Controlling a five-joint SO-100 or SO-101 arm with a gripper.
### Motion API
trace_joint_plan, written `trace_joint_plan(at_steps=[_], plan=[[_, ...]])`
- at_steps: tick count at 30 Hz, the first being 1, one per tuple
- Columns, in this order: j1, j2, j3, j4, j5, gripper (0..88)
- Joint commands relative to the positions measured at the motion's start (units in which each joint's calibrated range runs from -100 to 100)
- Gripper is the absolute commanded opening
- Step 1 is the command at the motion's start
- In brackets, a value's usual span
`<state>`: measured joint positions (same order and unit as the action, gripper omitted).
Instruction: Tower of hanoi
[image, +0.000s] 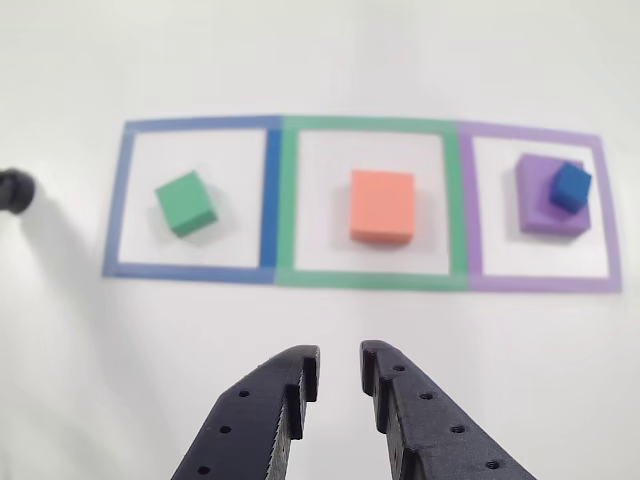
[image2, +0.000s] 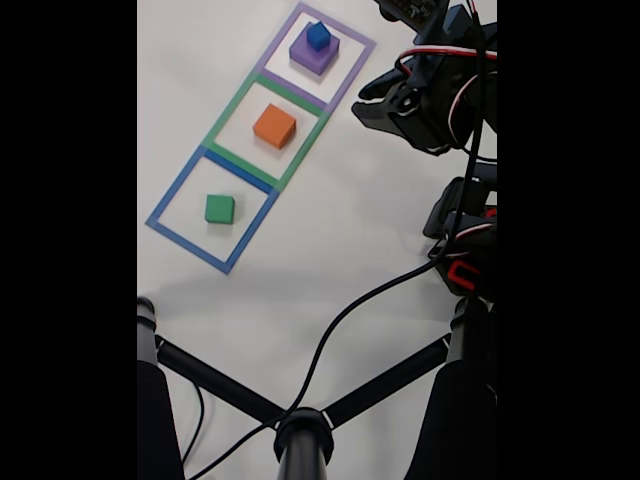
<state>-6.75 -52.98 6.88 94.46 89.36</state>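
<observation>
Here, four cubes (blue atop purple), three taped squares, pincer empty, slightly parted.

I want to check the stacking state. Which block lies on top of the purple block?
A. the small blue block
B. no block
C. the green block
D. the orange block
A: the small blue block sits on the purple block in the purple-framed square, while green and orange lie alone in their own squares.

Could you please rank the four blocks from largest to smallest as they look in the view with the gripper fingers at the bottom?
1. Purple block and orange block: they look about alike, so no ranking.
2. Green block.
3. Blue block, on top of the purple one.
</observation>
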Motion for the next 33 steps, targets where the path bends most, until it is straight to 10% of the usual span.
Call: trace_joint_plan(at_steps=[1, 10, 13, 33], plan=[[-4.26, -0.79, -2.2, 0.2, -1.31, 0.0], [-8.92, -1.67, 6.8, -4.17, 4.02, 6.6], [-8.38, -4.96, 18.89, -14.29, 10.64, 15.4], [-11.05, -1.11, 70.59, -83.58, 10.64, 28.3]])
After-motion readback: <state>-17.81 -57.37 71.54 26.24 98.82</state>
